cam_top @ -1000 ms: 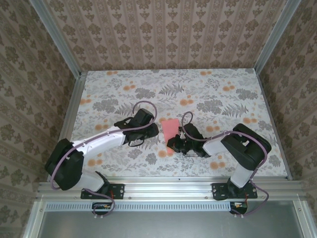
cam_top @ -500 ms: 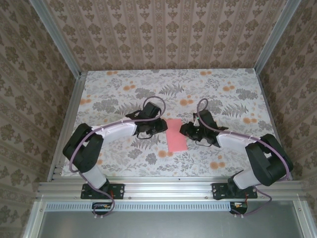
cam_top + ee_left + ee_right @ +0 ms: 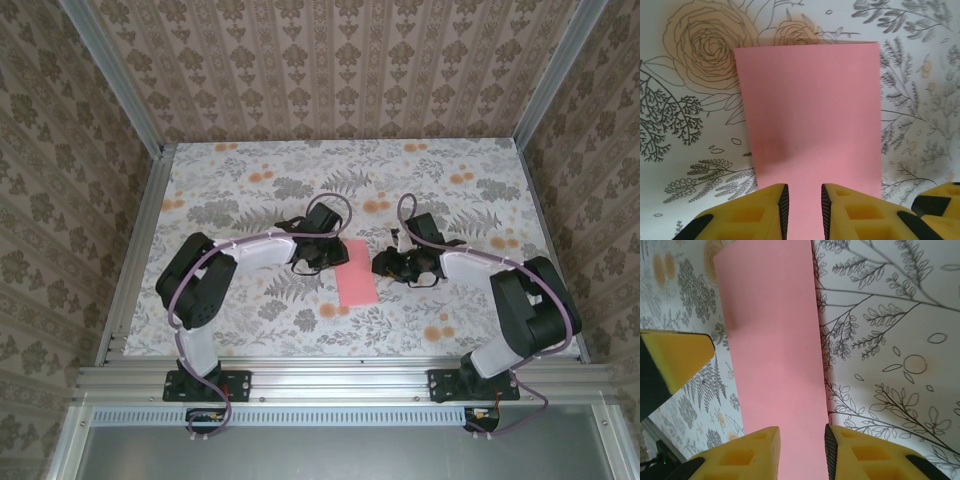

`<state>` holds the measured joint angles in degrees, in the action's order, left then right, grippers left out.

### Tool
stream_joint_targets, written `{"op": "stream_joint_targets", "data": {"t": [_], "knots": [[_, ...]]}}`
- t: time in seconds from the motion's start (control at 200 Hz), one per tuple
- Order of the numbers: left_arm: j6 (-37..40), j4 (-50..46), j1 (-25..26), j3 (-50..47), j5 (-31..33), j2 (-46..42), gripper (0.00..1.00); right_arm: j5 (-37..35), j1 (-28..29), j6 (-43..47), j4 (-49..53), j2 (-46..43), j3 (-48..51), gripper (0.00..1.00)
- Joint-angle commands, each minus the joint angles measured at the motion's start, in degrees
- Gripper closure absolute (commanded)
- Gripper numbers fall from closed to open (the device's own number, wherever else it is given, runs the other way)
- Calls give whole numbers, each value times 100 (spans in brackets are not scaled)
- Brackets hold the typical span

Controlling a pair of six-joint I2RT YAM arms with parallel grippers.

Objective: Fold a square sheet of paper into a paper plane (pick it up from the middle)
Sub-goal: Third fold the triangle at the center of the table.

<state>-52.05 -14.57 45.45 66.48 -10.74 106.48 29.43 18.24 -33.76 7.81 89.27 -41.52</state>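
On the floral table [image 3: 200, 190], the thin salmon-pink paper sheet [image 3: 356, 273] looks light and floppy, probably best pinched at an edge; the left gripper [image 3: 804, 194] and right gripper [image 3: 802, 436] gape slightly, empty.

Lighting: bright, diffuse light is falling evenly from above; the arms [image 3: 240, 255] are casting only faint, soft-edged shadows on the table [image 3: 240, 175]. Wrist views: a dim, blurred shadow is darkening the square sheet of paper [image 3: 810, 100] toward its near left edge. Focus: the yellow fingers [image 3: 752, 215] are showing slightly soft at the bottom border; the overhead view is reading crisp.
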Motion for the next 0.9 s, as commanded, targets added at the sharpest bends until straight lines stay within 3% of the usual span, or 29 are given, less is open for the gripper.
{"op": "stream_joint_targets", "data": {"t": [0.0,0.35,0.895], "knots": [[178,-163,29,179,-27,148,75,354,-23,202,214,177,-146,68],[220,-162,33,164,-11,360,77,418,-18,353,375,501,-192,65],[1042,-533,26,514,-86,627,78,907,-19,258,31,757,-347,65]]}}
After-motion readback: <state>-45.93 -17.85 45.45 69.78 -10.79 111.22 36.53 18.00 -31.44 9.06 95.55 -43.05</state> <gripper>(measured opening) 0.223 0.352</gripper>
